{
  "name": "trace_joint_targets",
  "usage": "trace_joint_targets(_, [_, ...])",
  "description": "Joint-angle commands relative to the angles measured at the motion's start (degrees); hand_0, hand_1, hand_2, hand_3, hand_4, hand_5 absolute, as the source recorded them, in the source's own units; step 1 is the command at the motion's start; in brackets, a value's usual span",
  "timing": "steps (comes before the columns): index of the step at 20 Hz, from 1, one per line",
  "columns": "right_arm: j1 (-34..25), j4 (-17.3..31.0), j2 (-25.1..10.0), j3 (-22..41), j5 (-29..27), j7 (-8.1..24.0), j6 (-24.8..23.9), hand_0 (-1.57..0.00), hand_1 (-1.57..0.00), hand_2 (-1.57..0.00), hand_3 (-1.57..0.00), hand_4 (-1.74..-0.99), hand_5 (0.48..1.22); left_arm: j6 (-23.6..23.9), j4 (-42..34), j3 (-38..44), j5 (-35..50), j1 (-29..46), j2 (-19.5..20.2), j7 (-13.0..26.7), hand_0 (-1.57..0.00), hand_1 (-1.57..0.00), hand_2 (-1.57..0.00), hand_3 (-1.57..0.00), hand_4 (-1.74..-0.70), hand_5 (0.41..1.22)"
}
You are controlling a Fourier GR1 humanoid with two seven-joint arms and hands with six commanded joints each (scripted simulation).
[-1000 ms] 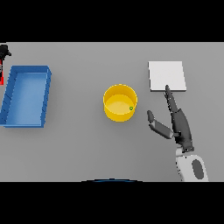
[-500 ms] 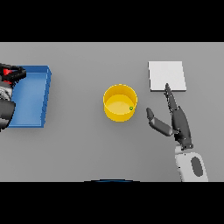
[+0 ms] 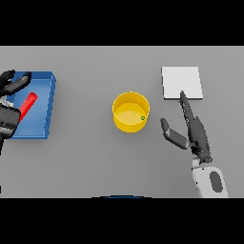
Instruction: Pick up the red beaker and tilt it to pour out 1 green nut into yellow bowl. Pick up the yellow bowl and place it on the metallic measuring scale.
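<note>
While the right hand [image 3: 193, 131] rests on the grey table [image 3: 95, 162] with straight, spread fingers, holding nothing, its fingertip reaches the flat square metallic scale [image 3: 181, 82]. Between hand and blue rectangular tray [image 3: 47, 105] stands the round yellow bowl [image 3: 130, 112], a small green nut [image 3: 142, 117] inside. Lying tilted in the tray is the red beaker [image 3: 28, 104], beside the left hand [image 3: 10, 93], fingers relaxed, grasping nothing.
</note>
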Motion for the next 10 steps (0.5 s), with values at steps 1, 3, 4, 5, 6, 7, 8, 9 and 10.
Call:
trace_joint_targets(1, [0.1, -0.1, 0.0, 0.1, 0.1, 0.2, 0.0, 0.00, 0.00, 0.00, 0.00, -1.164, 0.688, 0.7, -0.1, 0.3, 0.4, 0.4, -0.2, 0.0, -0.17, -0.15, -0.14, -0.12, -0.72, 0.647])
trace_joint_targets(3, [0.8, -0.7, -0.1, 0.3, 0.3, 0.2, 0.0, 0.00, 0.00, 0.00, 0.00, -1.176, 0.688, 2.3, -1.2, 0.4, 1.4, 0.7, -0.5, 0.1, -0.11, -0.09, -0.09, -0.08, -0.71, 0.647])
trace_joint_targets(4, [1.1, -0.5, 0.2, 0.6, 1.0, 0.6, -0.3, 0.00, 0.00, 0.00, 0.00, -1.178, 0.679, 2.8, -1.1, 0.5, 2.0, 0.3, -0.4, -0.1, -0.09, -0.07, -0.07, -0.06, -0.70, 0.653])
trace_joint_targets(5, [1.0, -0.4, 0.1, 0.7, 1.8, 1.7, -0.8, 0.00, 0.00, 0.00, 0.00, -1.175, 0.672, 3.3, -1.6, 0.8, 2.5, 0.1, -0.1, -0.1, -0.07, -0.06, -0.06, -0.05, -0.71, 0.658])
trace_joint_targets(6, [0.5, -0.5, 0.0, 1.7, 3.8, 2.5, -1.3, 0.00, 0.00, 0.00, 0.00, -1.163, 0.677, 3.7, -3.3, 1.5, 2.7, 0.5, 0.2, -0.1, -0.05, -0.05, -0.05, -0.04, -0.71, 0.663])
trace_joint_targets(7, [-0.2, -0.6, -1.0, 1.9, 4.3, 2.4, -0.6, 0.00, 0.00, 0.00, 0.00, -1.146, 0.691, 3.8, -4.4, 1.6, 2.8, 0.5, 0.9, -0.1, -0.04, -0.04, -0.04, -0.03, -0.71, 0.674])
trace_joint_targets(8, [-1.1, -1.2, -2.2, 2.7, 5.0, 2.2, 0.7, 0.00, 0.00, 0.00, 0.00, -1.132, 0.703, 4.2, -5.1, 2.0, 2.8, 0.7, 1.2, -0.1, -0.03, -0.03, -0.03, -0.02, -0.71, 0.679])
trace_joint_targets(9, [-1.0, -1.2, -3.0, 3.5, 5.6, 1.3, 1.7, 0.00, 0.00, 0.00, 0.00, -1.137, 0.717, 4.2, -5.3, 2.2, 2.7, 0.8, 1.4, 0.0, -0.03, -0.02, -0.02, -0.02, -0.71, 0.685])
trace_joint_targets(10, [-2.6, -1.1, -4.8, 4.3, 6.6, 1.6, 3.6, 0.00, 0.00, 0.00, 0.00, -1.153, 0.728, 4.6, -5.7, 2.4, 2.7, 0.8, 1.5, -0.1, -0.02, -0.02, -0.02, -0.01, -0.71, 0.689])
